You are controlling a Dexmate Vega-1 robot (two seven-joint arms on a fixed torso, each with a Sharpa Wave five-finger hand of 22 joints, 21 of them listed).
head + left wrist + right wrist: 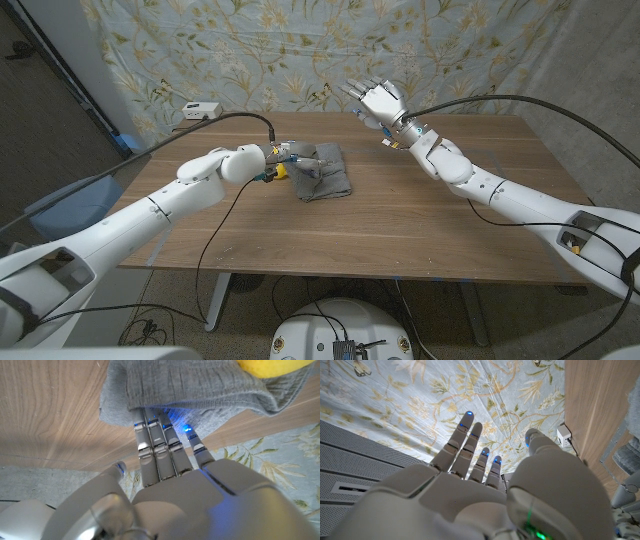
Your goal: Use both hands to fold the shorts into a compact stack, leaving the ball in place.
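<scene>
The grey shorts (pixel 326 173) lie folded in a small bundle at the middle of the wooden table (pixel 420 220). A yellow ball (pixel 281 171) sits against their left edge. My left hand (pixel 292 160) is at that edge. Up close its straight fingers (pixel 156 445) slide under a fold of the grey shorts (pixel 200 390), tips hidden, with the thumb (pixel 118 471) off the cloth and the yellow ball (pixel 272 365) just beside. My right hand (pixel 378 100) is raised above the table's far edge, fingers spread and holding nothing. The right wrist view shows this hand (pixel 485 490) against the floral sheet.
A white box (pixel 201 110) stands at the table's back left corner, and appears as the white box (pixel 563 436) in the right wrist view. A floral sheet (pixel 300 50) hangs behind the table. The bare table (pixel 600 405) stretches right of the shorts.
</scene>
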